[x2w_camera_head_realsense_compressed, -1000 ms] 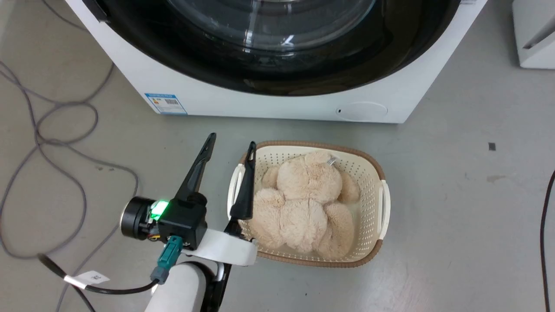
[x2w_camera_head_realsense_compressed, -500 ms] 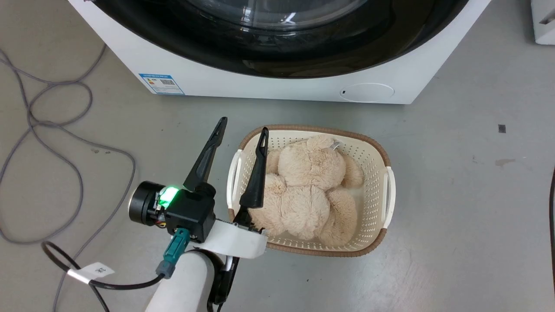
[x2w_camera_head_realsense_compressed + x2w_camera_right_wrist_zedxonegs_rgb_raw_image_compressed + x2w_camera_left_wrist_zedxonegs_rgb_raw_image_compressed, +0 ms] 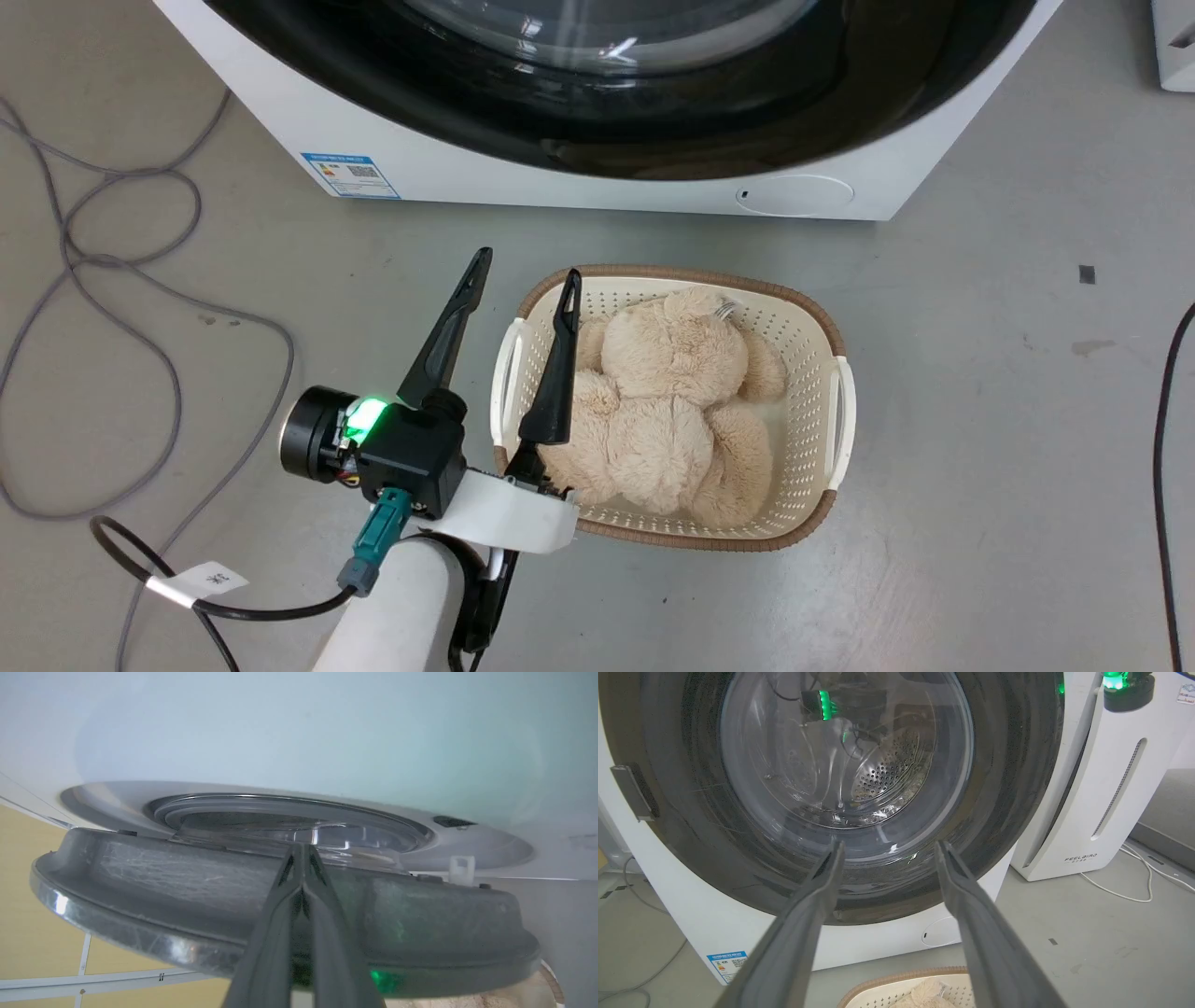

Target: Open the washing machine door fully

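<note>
At the washing machine door [image 3: 140, 886], right gripper [image 3: 302, 851] fingers sit closed; left gripper [image 3: 527, 264] hangs back, fingers spread, empty; slow hinge-following sweep seems best.

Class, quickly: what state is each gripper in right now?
Left gripper: jaws open, empty.
Right gripper: jaws closed, nothing seen between them.

FEELBIRD reads low on the white appliance [image 3: 1078, 826]; the blue label [image 3: 350, 175] is illegible
</note>
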